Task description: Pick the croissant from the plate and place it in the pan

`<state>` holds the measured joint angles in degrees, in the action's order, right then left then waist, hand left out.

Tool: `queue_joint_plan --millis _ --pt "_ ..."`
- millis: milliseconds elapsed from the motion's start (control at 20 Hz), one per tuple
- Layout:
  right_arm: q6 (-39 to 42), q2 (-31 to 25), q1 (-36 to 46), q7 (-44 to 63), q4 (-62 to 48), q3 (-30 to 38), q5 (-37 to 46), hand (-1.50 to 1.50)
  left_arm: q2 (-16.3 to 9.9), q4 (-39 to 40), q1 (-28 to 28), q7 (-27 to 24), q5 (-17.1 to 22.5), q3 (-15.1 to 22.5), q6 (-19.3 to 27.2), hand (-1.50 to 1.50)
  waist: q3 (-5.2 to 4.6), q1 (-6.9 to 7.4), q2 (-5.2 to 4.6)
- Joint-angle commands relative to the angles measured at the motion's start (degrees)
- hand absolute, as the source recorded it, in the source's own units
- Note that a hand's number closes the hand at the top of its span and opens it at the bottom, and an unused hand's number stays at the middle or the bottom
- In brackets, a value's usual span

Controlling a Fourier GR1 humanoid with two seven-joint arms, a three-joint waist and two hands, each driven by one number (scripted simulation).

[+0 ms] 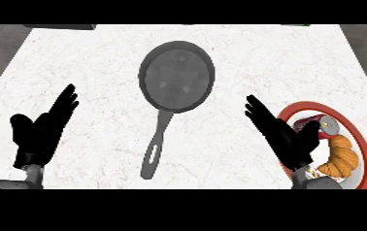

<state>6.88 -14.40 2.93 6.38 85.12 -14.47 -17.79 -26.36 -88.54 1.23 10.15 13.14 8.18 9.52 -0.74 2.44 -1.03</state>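
A white marbled counter [86, 55] fills the view. A dark grey pan [176, 76] lies at its middle, round bowl toward the far edge and handle pointing back to the near edge; nothing is seen in it. A red-rimmed plate [296, 109] sits at the near right corner, partly cut off by the right edge. On the plate a golden croissant [341, 160] lies at the near side, with a small red can [309, 123] on its side just beyond it.

The left hand [39, 133] is shown near the near left corner, fingers straight and released, holding nothing, at rest. The right hand [283, 133] is seen just left of the plate, fingers likewise straight and released, grasping nothing, thumb near the can.

The croissant is judged not yet picked. For the reach to go well, the right hand would best be carried rightward and nearer over the plate, past the can without nudging it, and closed across the croissant's thick middle before it is lifted toward the pan's bowl.
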Motion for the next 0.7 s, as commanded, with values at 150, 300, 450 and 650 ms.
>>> queue_joint_plan --millis 150,300,450,650 --pt "6.6 -9.4 6.6 -6.4 4.4 12.5 -4.8 -1.5 -4.9 5.0 1.0 2.4 -2.7 -6.0 2.9 0.0 0.81 -3.05 1.08" --pt "-5.7 -0.1 7.9 -15.8 6.9 24.7 -12.1 -1.5 -4.2 6.3 -1.9 1.6 -2.6 -5.7 3.3 0.0 3.16 -9.51 4.7" --pt "-15.1 -15.6 2.0 -10.2 -1.0 28.3 8.2 1.5 -5.7 7.5 -1.9 2.7 -3.5 -7.3 4.8 0.0 0.82 -8.44 1.08" --pt "-11.9 -5.3 -6.7 -28.6 0.7 33.5 -0.7 -1.5 -3.9 10.0 -0.4 2.2 -5.1 -5.9 5.2 0.0 0.89 -5.72 1.11"
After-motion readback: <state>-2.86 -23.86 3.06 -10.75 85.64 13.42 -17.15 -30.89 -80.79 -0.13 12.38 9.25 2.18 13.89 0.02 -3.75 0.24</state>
